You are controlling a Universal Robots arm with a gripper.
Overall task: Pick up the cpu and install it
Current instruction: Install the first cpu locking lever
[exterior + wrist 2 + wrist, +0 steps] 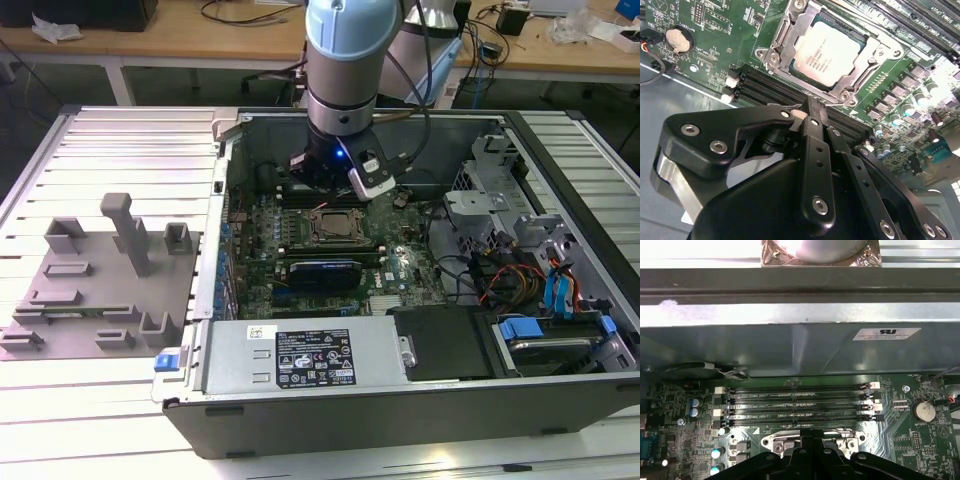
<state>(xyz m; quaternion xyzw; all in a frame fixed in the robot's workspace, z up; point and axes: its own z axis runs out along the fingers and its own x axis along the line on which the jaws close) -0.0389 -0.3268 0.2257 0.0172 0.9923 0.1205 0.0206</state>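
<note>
1. The cpu [826,52] is a small flat square. Its top is pale and silvery, with tiny print on it.
2. It lies flat inside the socket [785,37] on the green board [715,30]. The socket's shiny metal frame sits all around its edges.
3. In the exterior view the cpu [333,224] is in the middle of the open computer case [284,353].
4. Just beside the socket run 4 long black memory slots [797,402].
5. The gripper [812,104] hangs over those slots. It is close to the cpu but apart from it.
6. Its 2 black fingers [811,130] are pressed together, and nothing is between them.
7. I cannot tell if the tips touch the slots under them.
8. A round silver battery [677,40] sits on the board, well apart from the socket.
9. A grey power supply [300,360] with a black label lies along the near side of the case.
10. A grey tray [100,290] with upright posts lies outside the case, on the exterior view's left.
</note>
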